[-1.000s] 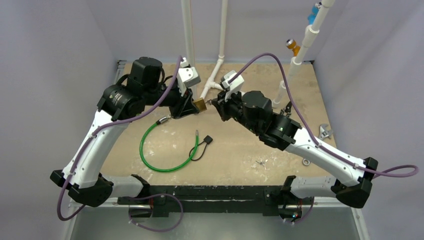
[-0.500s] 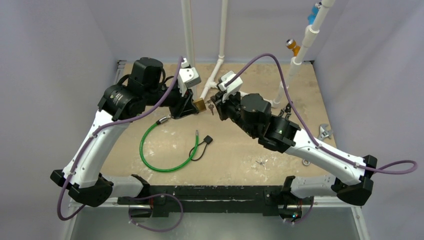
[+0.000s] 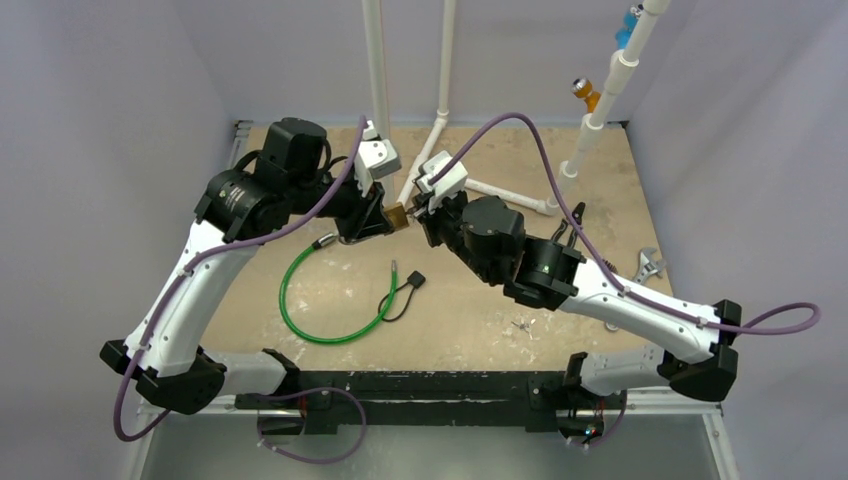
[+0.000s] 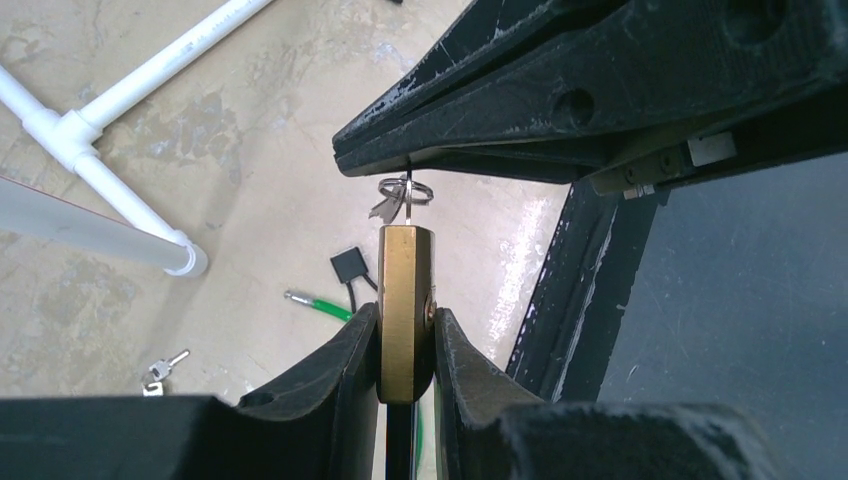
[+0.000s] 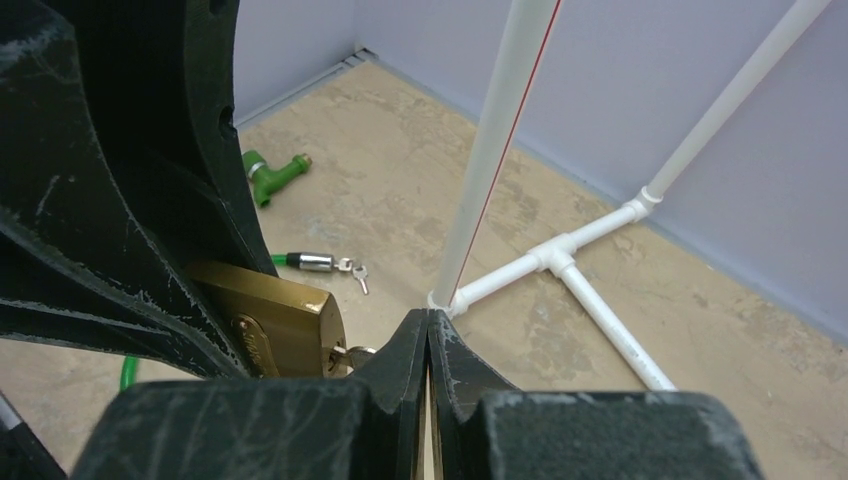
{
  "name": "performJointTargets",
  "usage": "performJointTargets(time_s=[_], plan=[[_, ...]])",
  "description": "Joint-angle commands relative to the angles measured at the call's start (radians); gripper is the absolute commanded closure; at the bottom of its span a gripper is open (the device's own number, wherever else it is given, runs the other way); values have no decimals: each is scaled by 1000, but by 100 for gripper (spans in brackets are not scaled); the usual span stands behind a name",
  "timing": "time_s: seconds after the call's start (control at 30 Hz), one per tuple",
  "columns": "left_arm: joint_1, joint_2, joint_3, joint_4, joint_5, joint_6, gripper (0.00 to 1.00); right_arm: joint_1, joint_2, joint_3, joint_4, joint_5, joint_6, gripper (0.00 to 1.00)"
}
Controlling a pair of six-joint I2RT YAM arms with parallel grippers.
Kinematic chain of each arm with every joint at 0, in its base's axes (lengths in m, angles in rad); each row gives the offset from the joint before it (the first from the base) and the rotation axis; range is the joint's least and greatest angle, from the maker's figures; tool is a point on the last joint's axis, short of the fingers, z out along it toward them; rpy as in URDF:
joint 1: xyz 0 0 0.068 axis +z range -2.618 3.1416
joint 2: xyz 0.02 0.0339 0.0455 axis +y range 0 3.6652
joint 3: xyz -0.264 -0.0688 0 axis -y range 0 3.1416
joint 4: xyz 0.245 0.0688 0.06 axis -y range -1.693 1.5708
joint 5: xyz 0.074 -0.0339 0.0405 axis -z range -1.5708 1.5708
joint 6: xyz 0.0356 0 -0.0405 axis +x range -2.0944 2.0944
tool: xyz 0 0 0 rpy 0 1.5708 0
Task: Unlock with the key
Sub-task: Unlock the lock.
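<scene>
A brass padlock (image 3: 398, 213) hangs above the table's far middle, clamped by its flat sides in my left gripper (image 4: 405, 315), which is shut on it. The padlock (image 4: 404, 290) points its keyhole end at my right gripper (image 3: 416, 207). In the right wrist view, my right gripper (image 5: 428, 318) is shut on a small silver key (image 5: 349, 353). The key's blade meets the keyhole face of the padlock (image 5: 275, 318). From the left wrist, the key (image 4: 386, 207) and its ring (image 4: 406, 188) show just under the right fingers (image 4: 600, 90).
A green cable loop (image 3: 330, 305) and a black tag on a cord (image 3: 414, 280) lie on the table below the grippers. Spare keys (image 3: 520, 323) lie front right and a wrench (image 3: 650, 265) at the right edge. White pipes (image 3: 443, 120) rise behind.
My right arm has swung left, carrying the key from a short gap up against the padlock's keyhole end. The left gripper and padlock have shifted only slightly.
</scene>
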State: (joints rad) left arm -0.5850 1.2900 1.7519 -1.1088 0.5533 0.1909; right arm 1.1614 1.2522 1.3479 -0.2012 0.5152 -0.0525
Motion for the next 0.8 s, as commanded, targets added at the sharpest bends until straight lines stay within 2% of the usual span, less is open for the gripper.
performJointTargets(time_s=[0.0, 0.17, 0.3, 0.37, 0.43, 0.53, 0.6, 0.67, 0.77], plan=[[-5, -7, 52, 159, 6, -53, 100, 46, 22, 19, 93, -90, 118, 100], [-4, 9, 60, 180, 5, -76, 100, 58, 66, 41, 127, -179, 174, 100], [1, 0, 71, 159, 35, -23, 100, 51, 38, 29, 83, -158, 162, 100], [3, -5, 75, 129, 84, 25, 100, 22, -11, 13, 65, -158, 121, 93], [4, -19, 68, 107, 125, 66, 100, -48, -69, 4, 37, -224, 110, 83], [3, -42, 58, 76, 200, 132, 100, -192, -169, -37, 33, -397, 125, 61], [4, -46, 64, 50, 240, 163, 100, -249, -223, -70, 41, -523, 118, 51], [3, -46, 73, 19, 272, 185, 100, -280, -262, -88, 41, -623, 102, 44], [2, -52, 71, -1, 296, 211, 100, -310, -275, -79, 11, -738, 92, 43]])
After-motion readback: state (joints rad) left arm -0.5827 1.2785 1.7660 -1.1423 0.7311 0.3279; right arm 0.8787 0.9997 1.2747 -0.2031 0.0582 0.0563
